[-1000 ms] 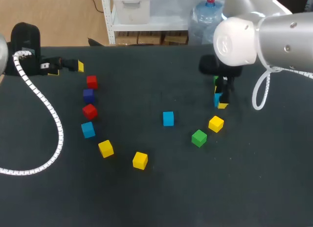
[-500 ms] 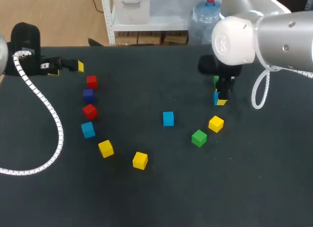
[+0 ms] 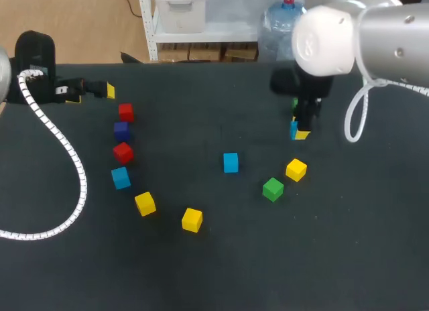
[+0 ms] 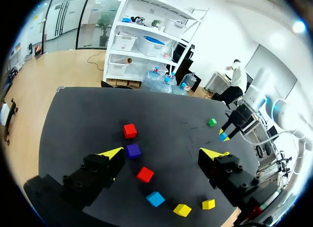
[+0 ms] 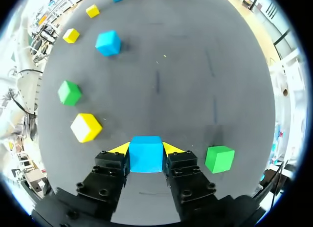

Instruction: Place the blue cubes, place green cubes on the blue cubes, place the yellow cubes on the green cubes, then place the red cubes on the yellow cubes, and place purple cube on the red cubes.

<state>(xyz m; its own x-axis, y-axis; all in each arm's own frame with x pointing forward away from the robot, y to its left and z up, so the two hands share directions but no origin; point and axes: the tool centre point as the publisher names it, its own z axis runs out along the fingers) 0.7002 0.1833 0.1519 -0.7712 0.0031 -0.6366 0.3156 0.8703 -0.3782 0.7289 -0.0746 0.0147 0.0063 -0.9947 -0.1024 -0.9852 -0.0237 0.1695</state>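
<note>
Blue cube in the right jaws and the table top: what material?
blue cube: rigid, painted wood or hard plastic, cannot tell which; even colour, crisp edges, slight sheen, no squash under the grip.
table top: dark matte mat, maybe rubber or fabric; no glare, faint scuffs.

No readable text, label, number or sign anywhere in view.

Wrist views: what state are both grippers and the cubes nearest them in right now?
Right gripper: shut on blue cube.
Left gripper: open, empty.
Nearest green cube: on table beside right gripper, nothing on it.
Nearest yellow cube: loose on table, unstacked.
</note>
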